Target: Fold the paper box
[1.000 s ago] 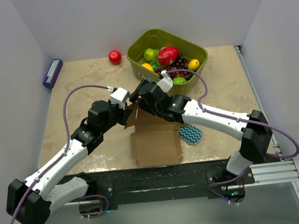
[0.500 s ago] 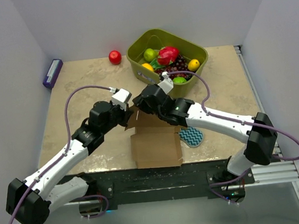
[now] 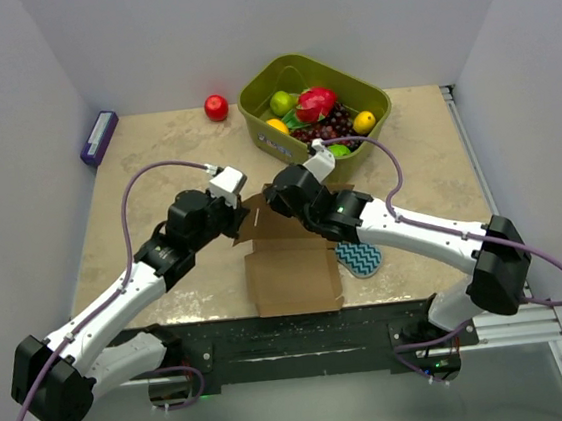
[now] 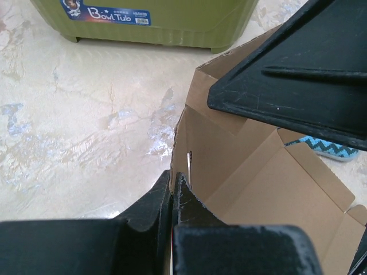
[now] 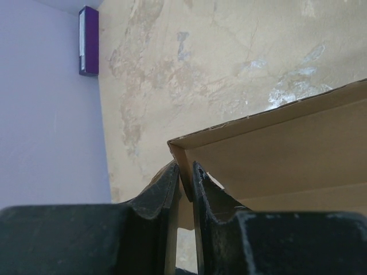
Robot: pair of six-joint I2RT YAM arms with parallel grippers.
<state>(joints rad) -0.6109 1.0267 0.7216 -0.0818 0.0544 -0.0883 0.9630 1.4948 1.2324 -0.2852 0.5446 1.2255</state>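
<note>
The paper box [image 3: 293,272] sits on the counter [image 3: 155,163] at the near middle, between the two arms. Its wide brown base panel lies flat toward the near edge, and its far panels are lifted off the surface. The left hand [image 4: 174,182] meets the box at its far-left corner; in the left wrist view its two dark fingers [image 4: 157,201] are pressed together, with the thin edge of an upright side panel pinched between them. The right hand [image 5: 184,170] comes in from the right at the far edge of the box, very close to the left hand. In its own view the fingers [image 5: 162,189] stand almost together, with the corner of a raised cardboard panel caught in the narrow slot between them, so it is clamped on the box too. A teal zigzag sponge [image 3: 359,254] lies just right of the box, partly under the right arm. Farther back stands a green tub [image 3: 295,60] holding assorted fruit [image 3: 315,102], close beyond the box's far edge. A red round fruit [image 3: 216,108] rests left of the tub, and a purple block [image 3: 98,137] lies at the far-left edge beside the wall.
</note>
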